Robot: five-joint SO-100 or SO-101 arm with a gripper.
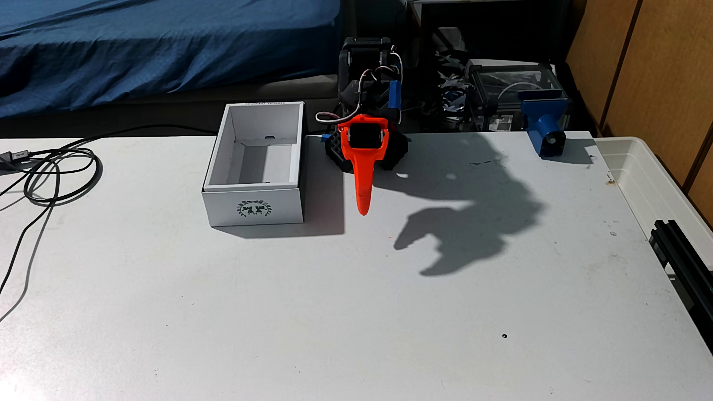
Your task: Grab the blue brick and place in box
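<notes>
While my orange printed plastic gripper [363, 210] tapers to one smooth point just right of the open white cardboard box [254, 206], my fingers are part open. Matte white table [270, 308], scuffed.

- The end effector [363, 206] points toward the camera, so one orange finger [362, 181] hides the other; its jaws are part open.
- The box [254, 200] floor is partly hidden by its near wall.
- The cables [46, 173] run off the left edge.
- The plastic bin [656, 185] is cut by the right edge.

Blue-sheeted bed [154, 50] behind white table [308, 308], wooden panels [636, 58] (hard side light)
</notes>
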